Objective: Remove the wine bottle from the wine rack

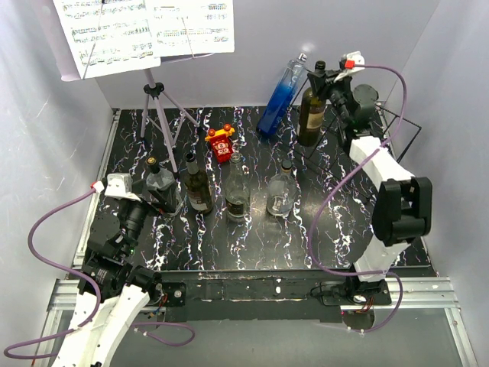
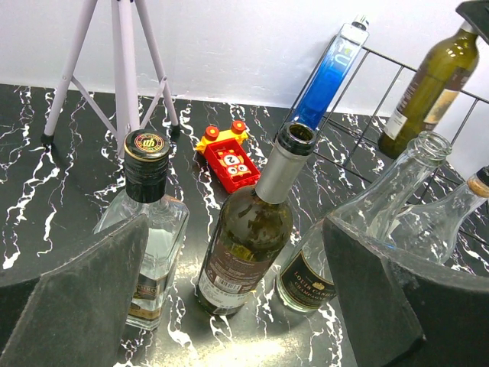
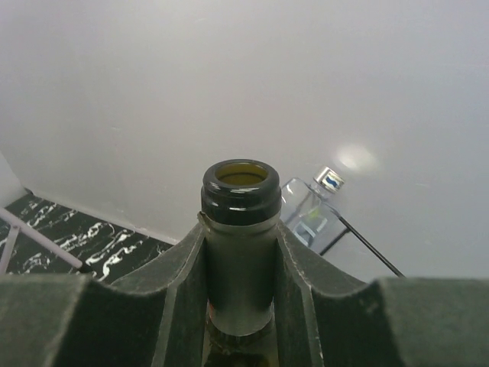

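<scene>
**Keep the base clear while swinging out**

The right tool point(image 3: 239, 256) is clenched on the neck of the wine bottle point(image 1: 310, 115), just below the lip; its wrist view shows both pads pressed flat against the glass with the open mouth standing above them. The bottle hangs tilted from the right tool, base clear of the wine rack's rods, neck up; a blue bottle point(image 1: 281, 99) leans in the rack just to its left. The left tool point(image 2: 233, 298) hangs released, jaws wide, well away from the rack over the row of bottles point(image 1: 221, 187) on the counter point(image 1: 260, 237).

My judgement: the grasp is made and the lift is the step in hand. Draw the bottle up along its own lean, not straight sideways, so the base stays clear of the rods without dragging the rack; keep the grip firm, since a neck hold lets a heavy body swing; steer away from the blue bottle's side of the rack.
</scene>
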You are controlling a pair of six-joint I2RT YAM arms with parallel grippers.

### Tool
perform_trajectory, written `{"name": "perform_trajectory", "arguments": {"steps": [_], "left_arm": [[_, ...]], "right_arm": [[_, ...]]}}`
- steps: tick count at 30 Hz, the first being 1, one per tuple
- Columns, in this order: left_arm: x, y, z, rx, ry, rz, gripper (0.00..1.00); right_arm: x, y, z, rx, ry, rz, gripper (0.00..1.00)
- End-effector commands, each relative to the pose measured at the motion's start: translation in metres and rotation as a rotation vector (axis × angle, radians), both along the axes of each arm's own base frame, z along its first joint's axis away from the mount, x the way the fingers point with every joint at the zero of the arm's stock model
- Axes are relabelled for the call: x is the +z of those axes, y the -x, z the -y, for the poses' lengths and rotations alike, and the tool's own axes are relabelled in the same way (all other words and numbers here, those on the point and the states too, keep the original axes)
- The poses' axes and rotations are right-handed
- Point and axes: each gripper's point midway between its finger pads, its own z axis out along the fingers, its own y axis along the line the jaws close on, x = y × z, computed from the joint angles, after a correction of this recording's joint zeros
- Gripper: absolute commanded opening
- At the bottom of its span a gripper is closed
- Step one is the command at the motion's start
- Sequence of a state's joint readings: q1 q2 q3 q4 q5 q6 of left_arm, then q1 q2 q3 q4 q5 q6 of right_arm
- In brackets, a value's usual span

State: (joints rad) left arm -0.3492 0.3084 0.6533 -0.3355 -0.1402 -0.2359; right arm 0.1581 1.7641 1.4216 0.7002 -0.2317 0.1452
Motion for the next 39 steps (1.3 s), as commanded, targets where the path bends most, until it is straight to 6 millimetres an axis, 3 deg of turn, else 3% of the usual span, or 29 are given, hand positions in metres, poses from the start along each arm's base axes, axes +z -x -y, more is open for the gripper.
{"name": "perform_trajectory", "arguments": {"steps": [1,7,14,21,27,39], "left_arm": [[0.007,0.003,0.003,-0.021,0.003,0.023,0.98],[0.010,0.006,0.002,-0.021,0.009,0.037,0.98],[0.012,0.008,0.001,-0.022,0.015,0.048,0.98],[0.013,0.010,0.003,-0.032,0.016,0.054,0.98],[0.011,0.009,0.002,-0.029,0.014,0.047,0.98],[0.008,0.006,0.003,-0.030,0.009,0.034,0.98]], "right_arm": [[0.089,0.064,0.022,-0.092,0.020,0.311,0.01],[0.091,0.126,0.037,-0.126,0.032,0.372,0.01],[0.061,0.184,0.045,-0.129,0.063,0.382,0.01],[0.025,0.223,0.044,-0.088,0.065,0.359,0.01],[-0.002,0.244,0.042,-0.059,0.069,0.359,0.01],[-0.021,0.264,0.045,-0.044,0.012,0.330,0.01]]}}
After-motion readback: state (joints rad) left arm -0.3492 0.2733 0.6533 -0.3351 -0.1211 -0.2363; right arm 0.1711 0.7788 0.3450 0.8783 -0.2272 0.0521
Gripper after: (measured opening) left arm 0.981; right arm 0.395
